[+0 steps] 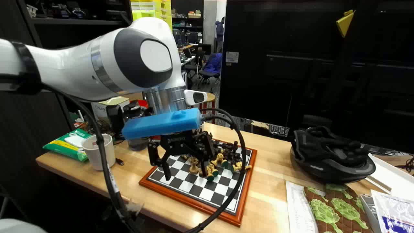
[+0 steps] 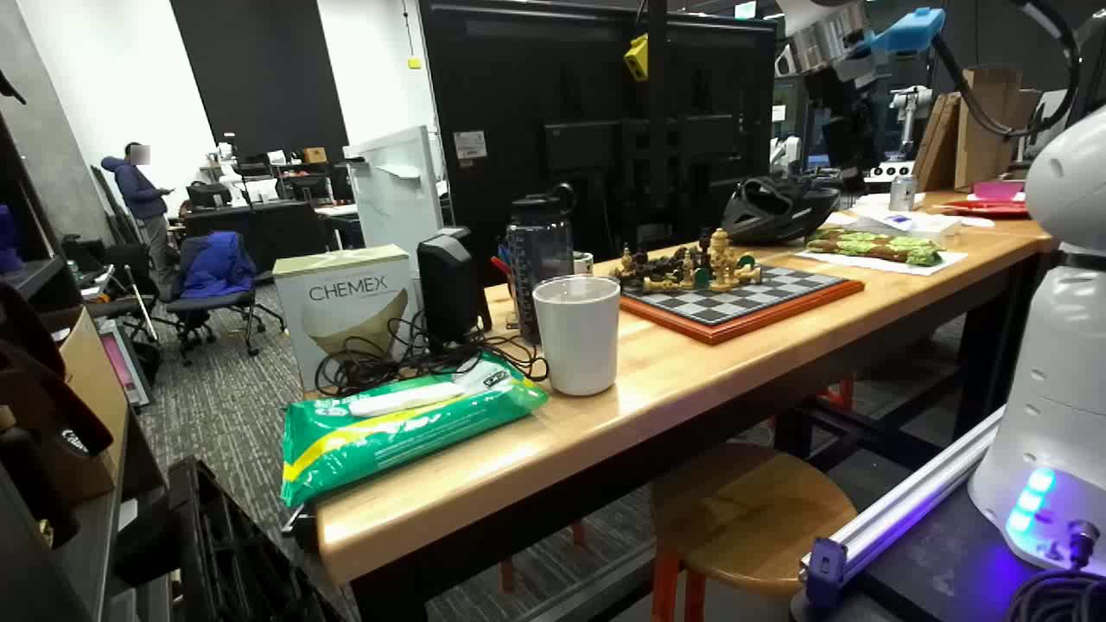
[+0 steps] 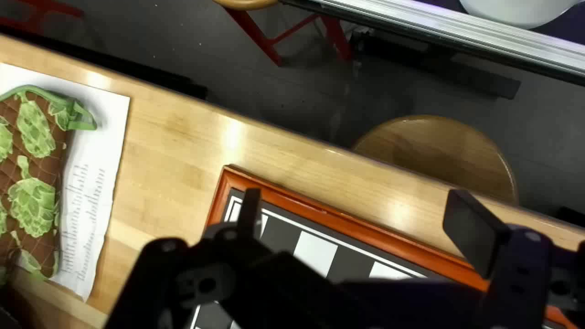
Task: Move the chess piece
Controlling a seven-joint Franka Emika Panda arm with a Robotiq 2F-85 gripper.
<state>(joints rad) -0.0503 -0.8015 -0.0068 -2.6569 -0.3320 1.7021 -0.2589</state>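
Note:
The chessboard [image 1: 207,193] with a red-brown frame lies on the table; its frame also shows in an exterior view [image 2: 752,326] and the wrist view [image 3: 320,208]. A light chess piece [image 1: 193,166] stands upright on it, and several light pieces [image 1: 220,160] lie tipped over. Dark pieces [image 1: 230,152] are heaped behind them. A tall light piece [image 2: 719,250] stands in an exterior view. My gripper [image 1: 186,171] is open and empty above the board; its wide-apart fingers show in the wrist view [image 3: 358,214]. No chess piece shows in the wrist view.
A white cup [image 1: 97,152], a green pack [image 2: 406,432], a bottle [image 2: 543,246] and a box [image 2: 346,302] stand at one table end. A black helmet [image 1: 333,158] and a brown-green quilted cloth [image 1: 336,207] lie at the other side. A stool [image 2: 752,510] stands below the table edge.

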